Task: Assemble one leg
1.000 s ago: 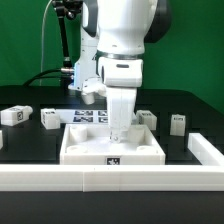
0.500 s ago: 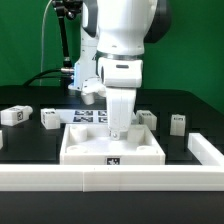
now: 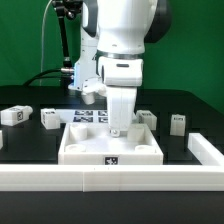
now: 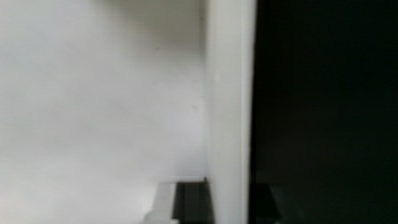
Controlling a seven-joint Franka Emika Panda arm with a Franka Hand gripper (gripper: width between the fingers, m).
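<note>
Near tray [image 3: 85, 155], boxy, perhaps plastic leg [image 3: 49, 119].

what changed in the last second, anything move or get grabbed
The gripper closed. The gripper is low over the back part of the white tabletop, just as before. The left leg and the right leg lie on the table where they were. The gripper holds a thin white wall.
</note>
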